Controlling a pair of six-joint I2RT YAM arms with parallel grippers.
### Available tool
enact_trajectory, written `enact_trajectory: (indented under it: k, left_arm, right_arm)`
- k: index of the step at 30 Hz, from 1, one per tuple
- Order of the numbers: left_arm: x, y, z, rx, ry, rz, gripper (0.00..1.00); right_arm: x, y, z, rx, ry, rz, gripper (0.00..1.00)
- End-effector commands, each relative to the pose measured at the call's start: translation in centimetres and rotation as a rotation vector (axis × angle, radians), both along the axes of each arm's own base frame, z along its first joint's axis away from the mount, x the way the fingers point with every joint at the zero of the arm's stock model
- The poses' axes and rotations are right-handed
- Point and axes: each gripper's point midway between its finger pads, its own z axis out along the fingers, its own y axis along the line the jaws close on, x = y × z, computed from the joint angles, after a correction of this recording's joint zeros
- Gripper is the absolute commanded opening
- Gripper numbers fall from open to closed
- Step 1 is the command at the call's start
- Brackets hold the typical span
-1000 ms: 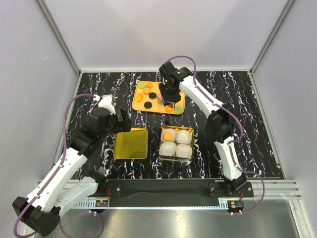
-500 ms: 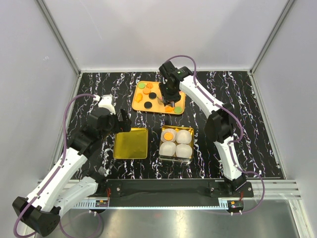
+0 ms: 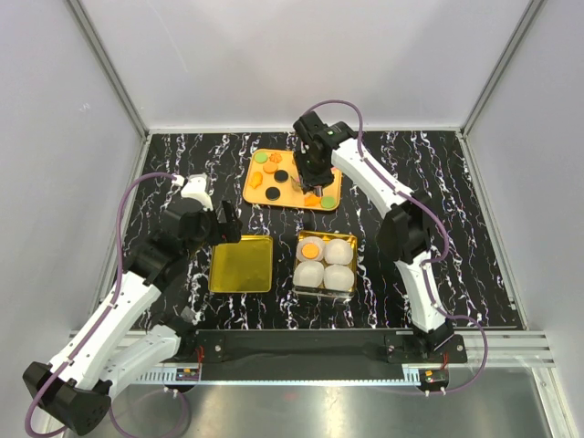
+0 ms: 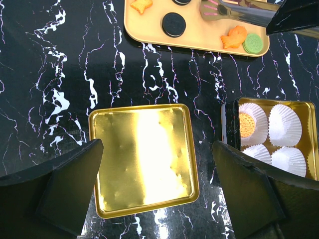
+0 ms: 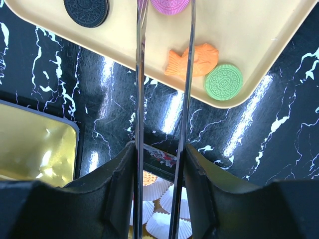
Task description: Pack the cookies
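Several cookies lie on the orange tray [image 3: 265,194]: a black disc [image 5: 86,10], an orange fish [image 5: 194,59] and a green disc [image 5: 224,81]. My right gripper [image 5: 159,149] is shut on metal tongs [image 5: 139,74], and a pink cookie [image 5: 170,5] sits between their arms at the tray. One orange cookie [image 4: 246,123] rests in a paper cup of the gold tin [image 4: 313,139]. My left gripper [image 4: 157,149] hangs open over the gold lid [image 4: 142,159], holding nothing.
The tin [image 3: 351,265] holds white paper cups [image 3: 338,277] and stands right of the lid [image 3: 242,264], in front of the tray. White enclosure walls ring the black marble table [image 3: 456,228]. The left arm [image 3: 137,283] reaches in from the near left.
The tongs' arms have drawn slightly closer together around the pink cookie. The left arm has not moved.
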Motion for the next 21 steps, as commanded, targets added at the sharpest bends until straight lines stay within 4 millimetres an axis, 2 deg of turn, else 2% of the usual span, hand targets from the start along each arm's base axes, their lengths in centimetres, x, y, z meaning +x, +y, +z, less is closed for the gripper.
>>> enact_trajectory:
  k: [1,10,12,13,14,18,19,20,21]
  left_arm:
    - [0.5,-0.1,1.3,-0.018,-0.047,0.002,0.99]
    - [0.5,-0.1,1.4,-0.022,-0.049,0.002,0.99]
    - [0.5,-0.1,1.3,-0.022,-0.047,0.0,0.99]
    - [0.5,-0.2,1.2,-0.022,-0.045,-0.001,0.99]
    - [0.5,-0.1,1.3,-0.021,-0.047,-0.002,0.99]
    - [0.4,-0.3,1.1,-0.024,-0.04,-0.009,0.99]
    - [0.5,-0.3,1.1,-0.024,-0.04,-0.009,0.99]
    - [0.5,-0.4,1.2,-0.026,-0.041,-0.01,0.99]
    - [0.5,-0.4,1.1,-0.027,-0.041,-0.013,0.99]
  right_arm:
    - [0.1,-0.4,4.8,0.052,-0.1,-0.009,0.47]
    - [-0.9,-0.8,7.1,0.086,-0.126,-0.01,0.47]
    - [-1.7,-1.1,7.6,0.095,-0.124,-0.011,0.47]
    - [-2.2,-1.3,7.2,0.092,-0.11,-0.008,0.47]
    - [-2.8,-1.5,8.3,0.111,-0.125,-0.006,0.47]
    - [-4.7,-2.4,9.3,0.139,-0.127,-0.011,0.47]
    - [-5.4,-2.7,8.7,0.13,-0.111,-0.012,0.47]
    - [-6.0,-3.2,9.8,0.145,-0.13,-0.014,0.47]
    - [-6.6,-3.2,10.1,0.161,-0.121,-0.008,0.47]
